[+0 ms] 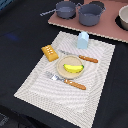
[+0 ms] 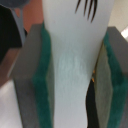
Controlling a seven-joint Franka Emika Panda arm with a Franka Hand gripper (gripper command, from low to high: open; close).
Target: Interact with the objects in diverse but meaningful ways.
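In the wrist view my gripper (image 2: 75, 87) is shut on the white fish (image 2: 72, 60), a pale body with black fin marks standing between the green-edged pads (image 2: 44, 87). The arm and the fish are out of the exterior view. There, a yellow banana (image 1: 73, 68) lies on a small plate (image 1: 62, 63) on the woven placemat (image 1: 40, 87). The orange ridged bread block (image 1: 49, 52) sits to the plate's left. The pale blue carton (image 1: 83, 39) stands at the mat's far edge. The grey long-handled pot (image 1: 65, 9) is at the back.
A knife (image 1: 82, 58) and a fork (image 1: 67, 81) with orange handles lie on either side of the plate. A pink tray (image 1: 107, 31) at the back holds the pot, a second grey pot (image 1: 90, 14) and a bowl (image 1: 123, 17). The table is dark.
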